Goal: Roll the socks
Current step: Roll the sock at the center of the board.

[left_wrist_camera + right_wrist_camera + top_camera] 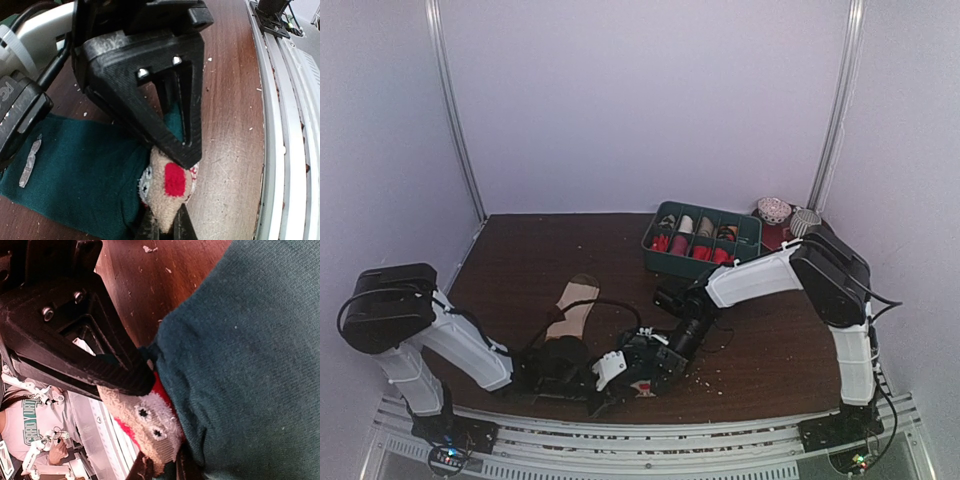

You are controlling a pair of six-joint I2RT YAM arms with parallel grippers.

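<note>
The beige sock (576, 302) lies lengthwise on the brown table, running toward the near edge, where both grippers meet. In the left wrist view the teal sock's fuzzy end (167, 192), with a red patch, is pinched by my left gripper (165, 222), which is shut. The rest of the dark teal sock (75, 175) lies flat beside and under it. My right gripper (161, 469) is shut on the same beige end (150, 425), which has white dots, and the teal sock (245, 365) bulges to its right. Each gripper's black finger (165, 100) crowds the other's view.
A green compartment tray (752, 232) with red and pale bundles stands at the back right. Two patterned round things rest to its right. Crumbs dot the table. A metal rail (285, 125) runs along the near edge, close to the grippers.
</note>
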